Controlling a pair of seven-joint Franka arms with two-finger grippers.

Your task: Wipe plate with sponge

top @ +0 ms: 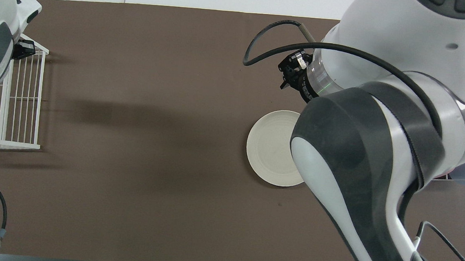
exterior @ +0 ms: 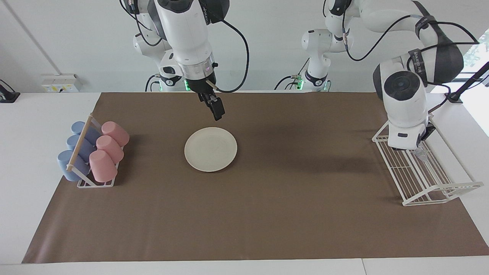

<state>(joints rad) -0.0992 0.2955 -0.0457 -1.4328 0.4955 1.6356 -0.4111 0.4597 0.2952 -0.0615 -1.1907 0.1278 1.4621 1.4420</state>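
Cup rack (exterior: pixel 95 179), frame left: three blue cups (exterior: pixel 78 147), three pink cups (exterior: pixel 109 151). Wire rack (exterior: pixel 420 172), frame right, under the left gripper (exterior: pixel 422 152), grip unreadable. Plate (exterior: pixel 210 149) lies centre, empty; right gripper (exterior: pixel 216 109) hangs above its upper edge, fingers apart, empty.

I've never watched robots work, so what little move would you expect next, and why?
Probably the left gripper lifts something out of the wire rack, since it's placed right over it, though its grip is unreadable. The plate lies bare, and the right gripper hangs empty over it.
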